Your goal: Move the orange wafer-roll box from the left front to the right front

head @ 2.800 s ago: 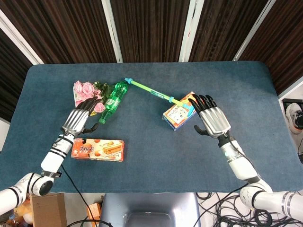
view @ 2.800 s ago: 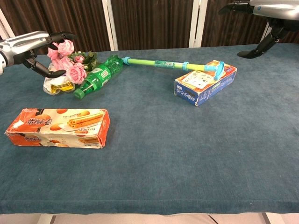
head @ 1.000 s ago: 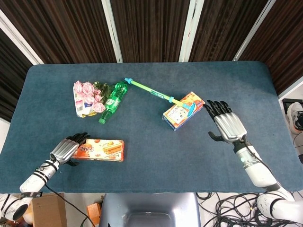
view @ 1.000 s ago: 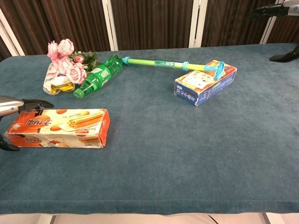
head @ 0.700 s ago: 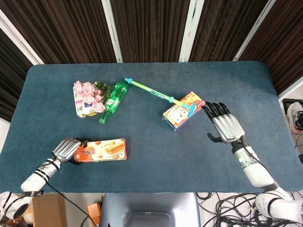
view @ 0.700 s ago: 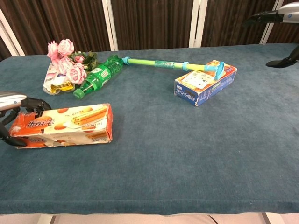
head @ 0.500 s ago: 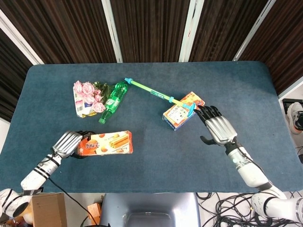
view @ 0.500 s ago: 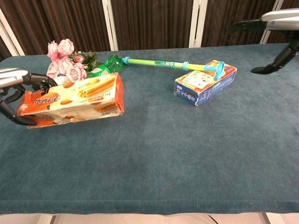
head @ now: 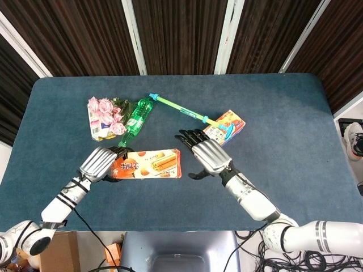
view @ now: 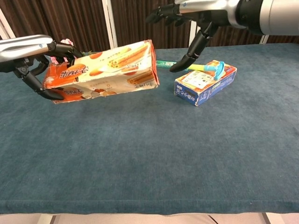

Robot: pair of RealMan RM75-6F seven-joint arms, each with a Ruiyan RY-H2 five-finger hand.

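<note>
The orange wafer-roll box (head: 148, 164) (view: 105, 70) hangs in the air over the table's middle front, its right end tilted up. My left hand (head: 100, 164) (view: 33, 58) grips its left end. My right hand (head: 207, 154) (view: 196, 16) is open with fingers spread, just right of the box's free end and apart from it.
A blue and orange carton (head: 224, 126) (view: 205, 82) lies behind my right hand with a green and blue stick (head: 181, 109) resting on it. A green bottle (head: 136, 120) and a pink flower bunch (head: 102, 116) lie at the back left. Blue cloth covers the table (view: 163, 158).
My left hand lifted the box off the table and carried it rightward toward the centre. My right hand swung left from the right side to beside the box's free end.
</note>
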